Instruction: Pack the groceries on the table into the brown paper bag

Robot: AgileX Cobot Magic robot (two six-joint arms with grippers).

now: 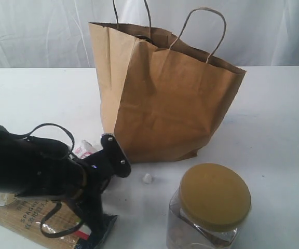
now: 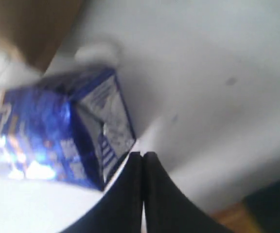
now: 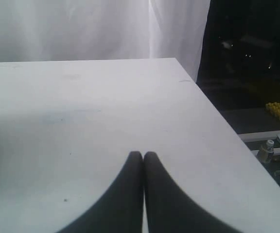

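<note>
Packing looks barely begun — the jar [image 1: 209, 207], spaghetti pack [image 1: 14, 218] and blue carton [image 2: 67, 136] sit on the surface [image 1: 274, 129] near the upright brown paper bag [image 1: 165, 98], its inside hidden. Left claw [image 2: 143, 154] and right claw [image 3: 143, 153] are pinched closed, empty.

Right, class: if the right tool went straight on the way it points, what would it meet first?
The way looks free: the right tool faces only bare table, then probably the white curtain beyond its far edge.

Brown paper bag [image 1: 165, 104], clear jar [image 1: 212, 202] with mustard lid, blue-and-white carton [image 2: 57, 141], white table [image 1: 274, 129], black arm [image 1: 30, 166]
</note>
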